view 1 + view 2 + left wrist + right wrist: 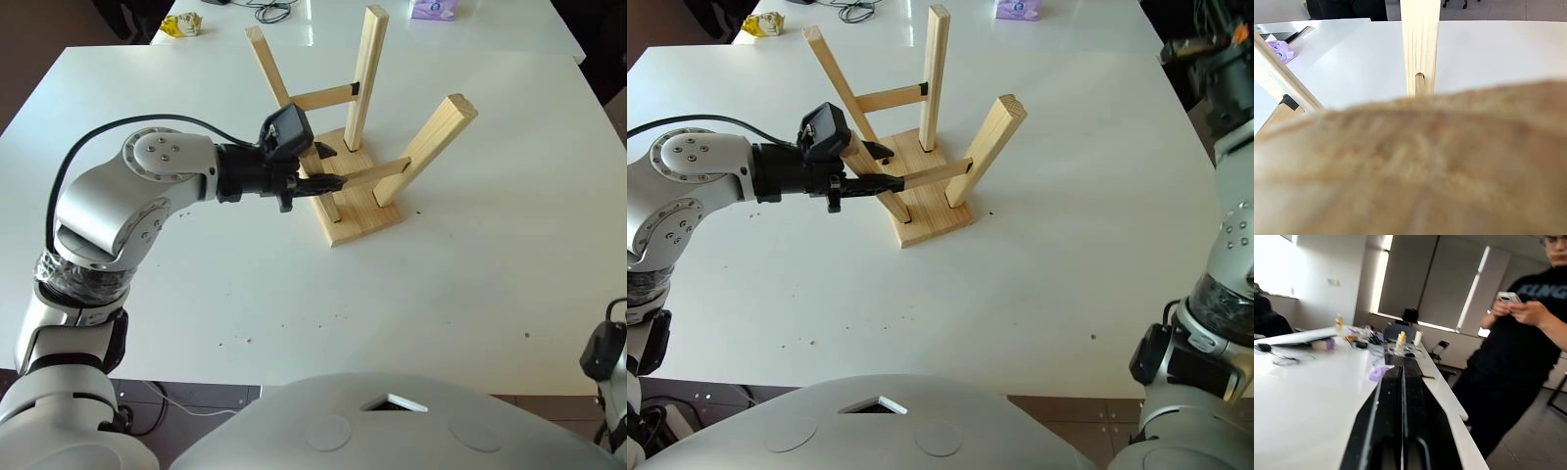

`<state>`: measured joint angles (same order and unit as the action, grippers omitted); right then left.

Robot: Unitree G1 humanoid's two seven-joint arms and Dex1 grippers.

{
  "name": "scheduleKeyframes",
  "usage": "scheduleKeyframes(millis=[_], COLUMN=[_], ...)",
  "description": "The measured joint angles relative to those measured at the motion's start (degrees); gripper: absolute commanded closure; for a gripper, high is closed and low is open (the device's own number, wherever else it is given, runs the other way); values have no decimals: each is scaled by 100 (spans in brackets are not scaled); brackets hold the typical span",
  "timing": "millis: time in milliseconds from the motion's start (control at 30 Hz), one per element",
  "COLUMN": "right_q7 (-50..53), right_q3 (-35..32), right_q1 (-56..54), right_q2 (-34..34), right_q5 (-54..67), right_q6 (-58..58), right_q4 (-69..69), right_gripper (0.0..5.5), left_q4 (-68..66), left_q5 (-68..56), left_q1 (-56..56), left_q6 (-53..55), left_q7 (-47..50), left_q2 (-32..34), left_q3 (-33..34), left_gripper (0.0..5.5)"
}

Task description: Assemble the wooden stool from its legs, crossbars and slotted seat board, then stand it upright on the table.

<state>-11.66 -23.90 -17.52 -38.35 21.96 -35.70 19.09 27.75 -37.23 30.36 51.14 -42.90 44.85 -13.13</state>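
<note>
White counter (147, 294) carries the stool (377, 174) upside down, seat board (364, 220) lying flat. I see my left fingers (323, 183) pinching its nearest leg (332, 208); my right fingers (1376, 426) press together, holding nothing.

From the head, our two eyes look forward and down on the table (470, 294) from a middling height. Both take in the upturned stool (364, 211) and the left arm (147, 186). The right eye sits a little to the right, so it shows more of the right arm (1229, 240). Our left wrist camera sits hard against the leg (1410, 171) held in the left gripper (326, 168) and faces out across the table. Our right wrist camera is raised and looks level along the closed right gripper (1401, 377) into the room.
</note>
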Motion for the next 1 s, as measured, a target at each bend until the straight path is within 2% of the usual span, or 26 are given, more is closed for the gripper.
scheduleKeyframes(millis=[133, 233, 267, 433, 767, 833, 1000], right_q7=[42, -321, -210, -6, -276, -497, -279], right_q3=[903, 2279, 2374, 2350, 2059, 1880, 772], right_q1=[286, 587, 730, 1063, 800, 685, 171], right_q2=[851, 1572, 1741, 1760, 1638, 1479, 873], right_q5=[-93, 351, 379, 506, 644, 707, 264], right_q6=[136, -101, -210, -688, -925, -858, -371], right_q4=[78, 810, 1059, 1758, 1496, 1380, 419], right_gripper=[550, 550, 550, 550, 550, 550, 550], left_q4=[-2, 47, 63, 124, 601, 651, 642], left_q5=[4, 3, -7, -34, 13, 11, 6], left_q1=[6, -14, -49, -274, -960, -1033, -1058], left_q6=[-50, -108, -124, -334, -678, -682, -682], left_q7=[-130, -184, -288, -562, 185, 313, 354], left_q2=[72, 122, 251, 463, 228, 157, 144], left_q3=[-8, 3, 62, 188, 250, 249, 245], left_gripper=[346, 346, 346, 346, 346, 346, 346])
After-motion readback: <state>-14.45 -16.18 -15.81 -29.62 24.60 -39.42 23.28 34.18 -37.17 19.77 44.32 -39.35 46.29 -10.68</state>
